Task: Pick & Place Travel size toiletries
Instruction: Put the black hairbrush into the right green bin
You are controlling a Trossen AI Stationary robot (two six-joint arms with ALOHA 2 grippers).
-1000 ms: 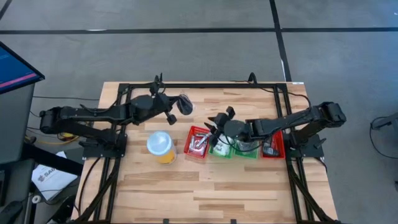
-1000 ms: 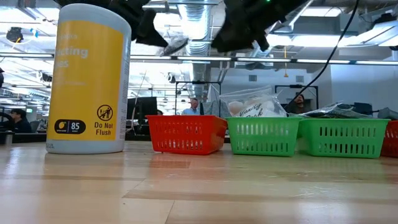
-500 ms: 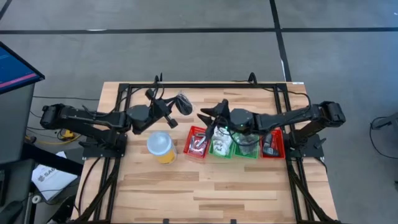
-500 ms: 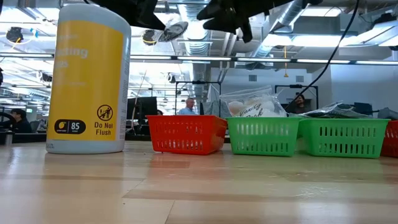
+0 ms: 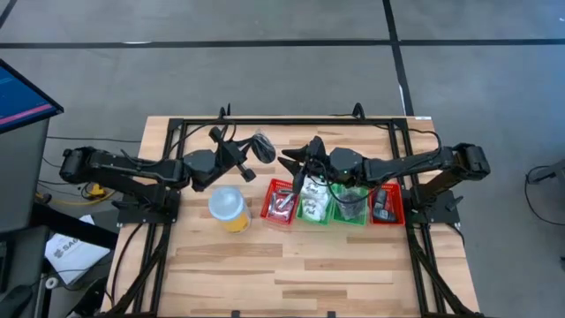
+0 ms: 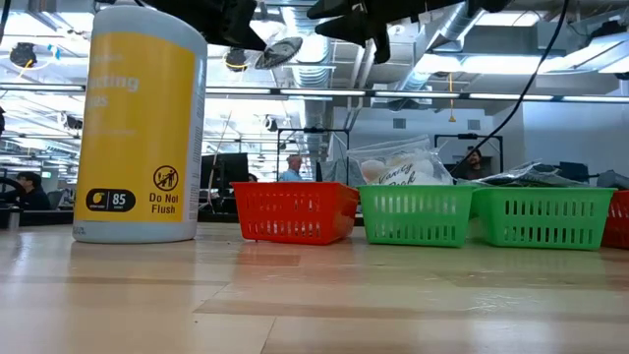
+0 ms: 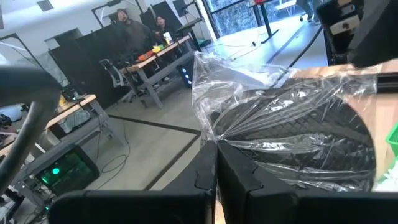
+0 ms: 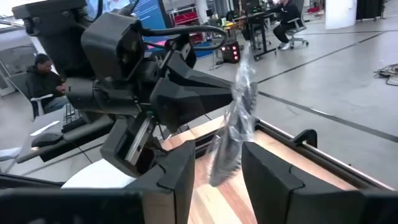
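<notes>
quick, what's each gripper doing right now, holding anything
Left gripper: shut on the plastic-wrapped dark disc, held up off the table.
Right gripper: fingers open and empty, facing the wrapped disc.

Two black jointed arms (image 5: 132, 168) trailing black cables.

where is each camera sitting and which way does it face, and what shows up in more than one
High: overhead, straight down on table; both arms, left tool, right tool.
Low: table-top height, level past yellow cup and bins; arms overhead.
Left wrist: along its shut fingers gripping wrapped dark disc.
Right wrist: past its fingers toward left arm.
Shared: the disc, all four views.
</notes>
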